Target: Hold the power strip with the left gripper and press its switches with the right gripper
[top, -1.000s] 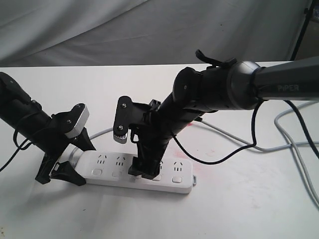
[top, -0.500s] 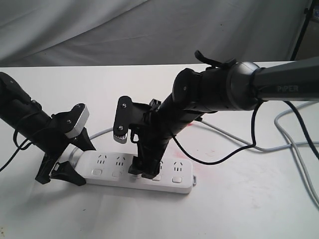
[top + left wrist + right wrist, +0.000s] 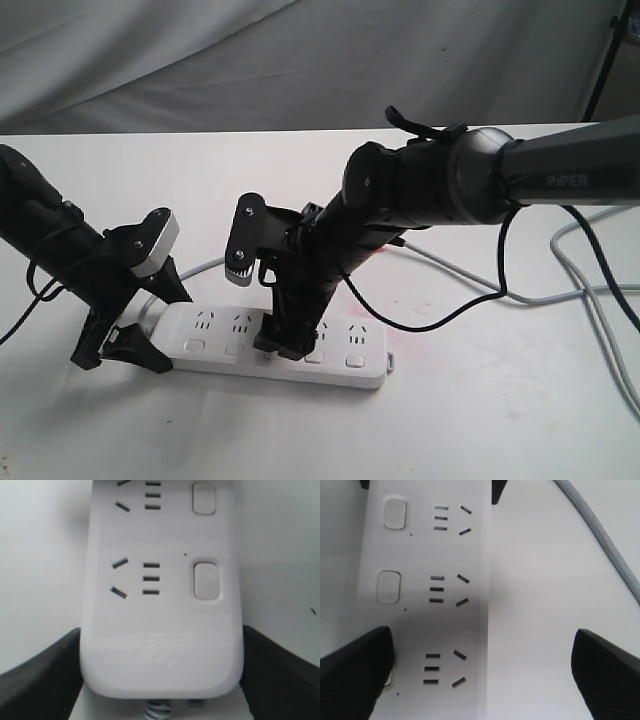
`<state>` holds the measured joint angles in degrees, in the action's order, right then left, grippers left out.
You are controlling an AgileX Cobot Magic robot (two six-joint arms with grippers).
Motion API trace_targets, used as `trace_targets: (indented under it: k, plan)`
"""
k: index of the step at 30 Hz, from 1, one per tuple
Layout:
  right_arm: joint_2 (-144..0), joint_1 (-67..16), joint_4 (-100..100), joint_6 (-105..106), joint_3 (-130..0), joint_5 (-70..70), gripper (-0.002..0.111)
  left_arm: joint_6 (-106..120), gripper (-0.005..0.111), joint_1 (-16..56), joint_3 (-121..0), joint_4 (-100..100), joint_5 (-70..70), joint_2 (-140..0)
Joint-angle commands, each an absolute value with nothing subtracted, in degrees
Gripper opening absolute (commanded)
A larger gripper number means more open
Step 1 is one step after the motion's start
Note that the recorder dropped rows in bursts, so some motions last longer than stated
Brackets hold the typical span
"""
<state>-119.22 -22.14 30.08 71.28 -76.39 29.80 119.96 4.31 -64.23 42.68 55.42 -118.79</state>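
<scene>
Clearly, the long white power strip [image 3: 225,338] sits clamped by the left pincer [image 3: 161,670], right pincer [image 3: 480,675] spread.

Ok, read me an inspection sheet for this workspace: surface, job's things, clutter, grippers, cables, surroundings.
Surface: plain white table.
Job's things: long flat white plastic power strip lies flat; small white rounded-square switches sit in one row.
Clutter: nothing seen.
Grippers: left gripper clamps the strip's cord end by both long sides; right gripper is open, one finger on the middle switch, the other off the strip.
Cables: grey cord lies on the table behind the strip; black wires hang from the arms.
Surroundings: grey cloth backdrop; black stand at the far right.
</scene>
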Motion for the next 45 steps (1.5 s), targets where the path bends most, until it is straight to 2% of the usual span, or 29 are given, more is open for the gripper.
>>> trace_targets:
  k: [1, 6, 26, 32, 45]
  plan:
    - [-120.41, -22.2, 23.71, 71.69, -73.74, 27.75, 0.088, 119.96, 0.0, 4.64, -63.96, 43.01, 55.26, -118.71]
    - [-120.41, -22.46, 22.71, 71.69, -71.81, 23.51, 0.088, 119.96, 0.0, 4.64, -63.96, 43.01, 55.26, -118.71]
    - [-120.41, -22.7, 19.36, 71.93, -71.68, 28.74, 0.088, 119.96, 0.0, 4.64, -63.96, 43.01, 55.26, -118.71]
    - [-120.41, -22.91, 19.61, 74.52, -67.76, 20.73, 0.088, 119.96, 0.0, 4.64, -63.96, 43.01, 55.26, -118.71]
    - [-119.74, -22.91, 23.64, 75.65, -67.76, 20.35, 0.088, 119.96, 0.0, 4.64, -63.96, 43.01, 55.26, -118.71]
